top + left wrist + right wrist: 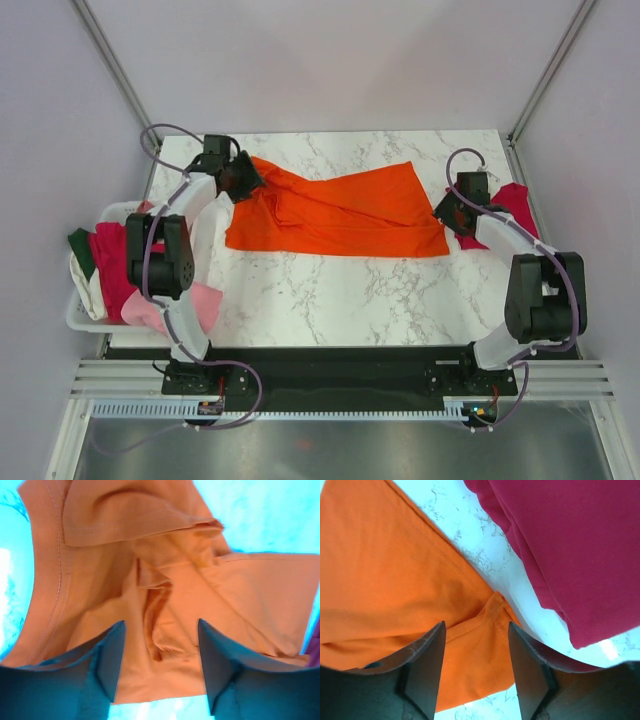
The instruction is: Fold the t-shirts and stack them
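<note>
**One tee laid out, one set aside, a basketful waiting**

Bright orange short-sleeved cotton tee: spread wide, mostly flat, rumpled and bunched at its left end, with hem and sleeve seams showing in the left wrist view. Not yet a tidy folded packet, by the look of it; probably at an early fold or the smoothing stage.

Just past the orange tee's right edge, apart from it by a strip of bare surface: crimson red cotton tee, lying in a flat, folded packet, likely the start of the stack, though hard to tell how neatly folded.

At the orange tee's left end: left gripper, jaws partway apart, hovering over the bunched cloth, nothing pinched between them. At the orange tee's near right corner: right gripper, likewise partly spread over the hem corner, gripping nothing.

Under the orange tee: white marble-patterned tabletop.

Well off to the orange tee's near left, beyond the left arm: white plastic basket holding a magenta tee, a light pink tee draped over the side, a dark green tee and a white tee, all unfolded.

Judged overall: early in the job, with most folding and stacking left.
</note>
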### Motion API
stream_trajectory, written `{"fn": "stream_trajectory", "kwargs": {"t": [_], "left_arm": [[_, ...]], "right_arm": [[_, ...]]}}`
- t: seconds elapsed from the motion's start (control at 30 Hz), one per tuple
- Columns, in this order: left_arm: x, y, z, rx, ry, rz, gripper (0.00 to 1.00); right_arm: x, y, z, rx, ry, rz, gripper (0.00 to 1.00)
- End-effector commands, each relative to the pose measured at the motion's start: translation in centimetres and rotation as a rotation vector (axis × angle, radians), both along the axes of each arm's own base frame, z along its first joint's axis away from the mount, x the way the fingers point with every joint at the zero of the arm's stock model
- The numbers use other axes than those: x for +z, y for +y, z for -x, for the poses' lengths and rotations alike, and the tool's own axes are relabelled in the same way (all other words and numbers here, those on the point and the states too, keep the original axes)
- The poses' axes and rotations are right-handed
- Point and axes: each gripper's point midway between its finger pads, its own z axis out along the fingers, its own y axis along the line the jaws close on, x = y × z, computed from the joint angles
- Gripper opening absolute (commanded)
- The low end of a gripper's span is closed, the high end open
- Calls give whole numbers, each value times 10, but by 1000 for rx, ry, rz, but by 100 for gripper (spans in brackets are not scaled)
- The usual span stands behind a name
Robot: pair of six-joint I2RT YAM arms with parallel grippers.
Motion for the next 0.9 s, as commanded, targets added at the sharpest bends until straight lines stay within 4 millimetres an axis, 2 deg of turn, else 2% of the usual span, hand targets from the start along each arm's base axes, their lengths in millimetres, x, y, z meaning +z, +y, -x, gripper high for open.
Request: {"fn": "stream_trajectory", "kwargs": {"t": [0.0, 0.03, 0.07, 0.1, 0.13, 0.17, 0.2, 0.27, 0.37, 0.4, 0.43, 0.57, 0.6, 0.7, 0.77, 0.8, 0.87], "left_arm": [[78, 4, -2, 3, -204, -19, 69], [97, 5, 4, 11, -243, -17, 77], [102, 5, 8, 15, -250, -16, 90], [104, 7, 14, 23, -250, -17, 91], [107, 9, 20, 33, -249, -25, 93], [121, 11, 27, 42, -271, -24, 99], [120, 13, 34, 51, -260, -27, 100], [129, 18, 48, 82, -263, -28, 100], [121, 20, 65, 108, -225, -11, 100], [117, 20, 74, 122, -210, 3, 100], [115, 20, 78, 131, -203, 11, 100], [97, 21, 98, 174, -159, 36, 99], [86, 22, 103, 185, -138, 39, 99], [73, 25, 112, 212, -123, 42, 98], [70, 26, 117, 225, -126, 45, 98], [62, 26, 122, 228, -111, 47, 98], [62, 25, 123, 235, -123, 66, 97]], "right_arm": [[35, -2, -3, -10, -114, -3, 62], [35, -2, 1, -10, -118, -3, 64], [38, -2, 2, -11, -128, -4, 65], [46, -2, 5, -15, -153, -7, 68], [45, -2, 8, -17, -157, -10, 70], [46, -2, 11, -20, -165, -11, 73], [54, -3, 14, -26, -192, -13, 77], [50, -3, 24, -43, -198, -27, 80], [46, 0, 41, -78, -215, -76, 79], [42, 1, 46, -88, -212, -93, 73], [29, 4, 54, -93, -198, -109, 71], [12, 12, 67, -127, -195, -146, 65], [6, 10, 68, -148, -186, -145, 63], [-8, 10, 67, -179, -159, -152, 60], [-14, 10, 65, -197, -152, -164, 58], [-21, 9, 65, -208, -139, -166, 57], [-26, 8, 60, -243, -148, -179, 56]]}}
